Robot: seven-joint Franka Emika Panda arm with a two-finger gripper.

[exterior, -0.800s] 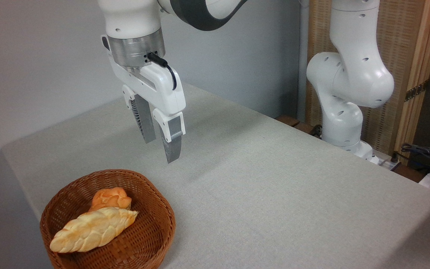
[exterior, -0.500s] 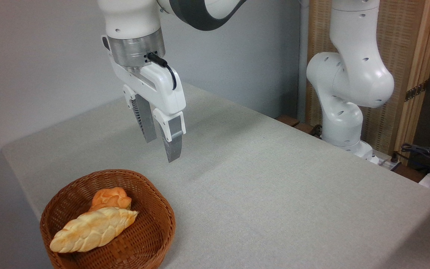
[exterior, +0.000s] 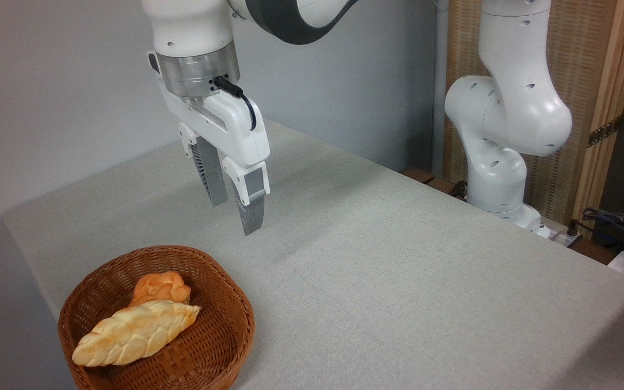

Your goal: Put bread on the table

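The bread [exterior: 135, 333] lies in the wicker basket [exterior: 220, 346] at the 7 o'clock corner of my view, stretched across the bowl with one tapered end near the 8 o'clock rim and the other pointing toward 2 o'clock. A small orange bun [exterior: 160, 287] sits just behind it, touching its upper end. Nothing of the task is done yet: the loaf is still in the basket and the table [exterior: 398, 281] cloth beside it is where it must end up.

Against the two pictures from a moment ago I see almost no change. The gripper [exterior: 233, 216] has not moved; the bread, bun and basket have not stirred. I read this as the very start of the approach, with the whole reach, descent and grasp still ahead.

The gripper hangs in the air at about 1 o'clock from the basket, well apart from the loaf, its two fingers [exterior: 251, 208] spread with a clear gap and holding nothing.

The basket's lower edge is cut off by the frame, and the bread hides its own underside. I cannot tell how the loaf rests on the bun.
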